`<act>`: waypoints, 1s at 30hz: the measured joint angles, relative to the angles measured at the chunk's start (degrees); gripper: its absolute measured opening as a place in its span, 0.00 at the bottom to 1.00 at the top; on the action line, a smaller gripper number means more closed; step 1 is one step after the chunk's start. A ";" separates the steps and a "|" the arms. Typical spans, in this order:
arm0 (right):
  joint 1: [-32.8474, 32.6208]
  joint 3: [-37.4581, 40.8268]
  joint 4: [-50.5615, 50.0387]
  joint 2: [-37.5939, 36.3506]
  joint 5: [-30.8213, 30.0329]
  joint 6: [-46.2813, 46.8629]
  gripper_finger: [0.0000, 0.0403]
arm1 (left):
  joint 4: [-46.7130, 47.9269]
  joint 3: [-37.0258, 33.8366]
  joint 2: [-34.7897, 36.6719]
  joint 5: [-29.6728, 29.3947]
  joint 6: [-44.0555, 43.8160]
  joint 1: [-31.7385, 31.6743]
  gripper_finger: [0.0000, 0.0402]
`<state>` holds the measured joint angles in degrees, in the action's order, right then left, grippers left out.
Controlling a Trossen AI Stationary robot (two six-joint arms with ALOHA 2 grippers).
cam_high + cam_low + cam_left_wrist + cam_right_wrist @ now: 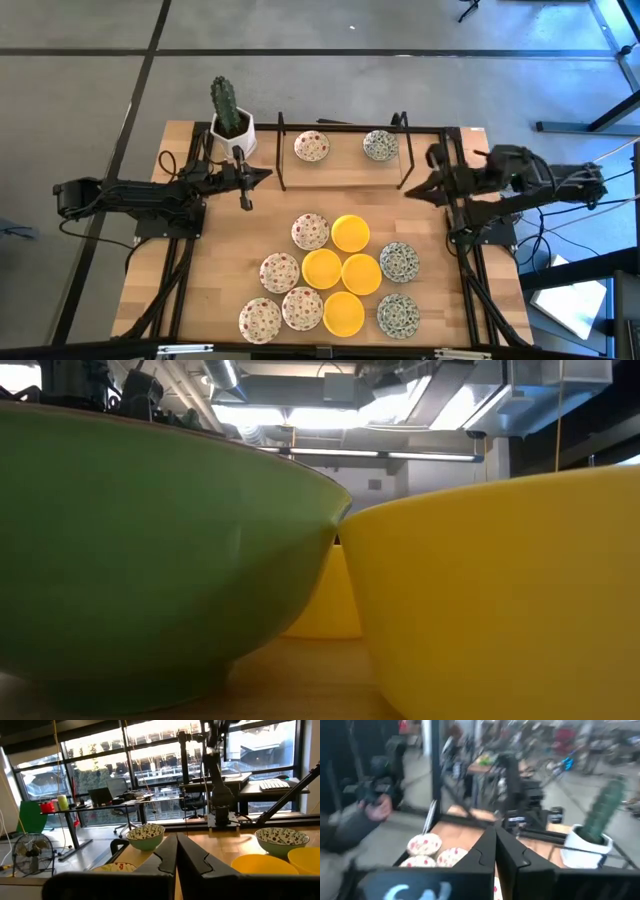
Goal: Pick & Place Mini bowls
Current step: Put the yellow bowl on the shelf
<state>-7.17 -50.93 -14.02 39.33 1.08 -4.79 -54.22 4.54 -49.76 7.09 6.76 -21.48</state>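
Two mini bowls [311, 146] already parked under the black rack [342, 150] at the counter's [200, 290] far edge; ten more clustered near the front, awaiting transfer. Left claw [244, 203] pressed together, empty, beside the cactus pot [231, 128]. Right claw [408, 193] likewise pinched shut on nothing, just off the rack's right end, apparently clear of a finished drop.

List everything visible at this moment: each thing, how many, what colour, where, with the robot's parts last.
red-speckled mini bowls: five, white with red specks; four in the near cluster's left part, one inside the rack
yellow mini bowls: four, plain yellow, middle of the cluster
grey-green mini bowls: three, white with grey-green pattern; two on the cluster's right, one inside the rack
rack: one, black wire frame, far middle of the table
cactus pot: one, white with a green cactus, far left corner
table: one, light wood
left gripper: shut, empty, beside the rack's left end
right gripper: shut, empty, at the rack's right end
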 joint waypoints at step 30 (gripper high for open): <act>2.52 36.84 31.17 -9.47 7.94 -2.58 0.05 | 0.37 0.00 -0.02 -3.48 -0.02 0.01 0.01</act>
<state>-4.64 -14.09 17.15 29.85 9.03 -7.37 -53.84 4.54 -49.78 3.62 6.74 -21.47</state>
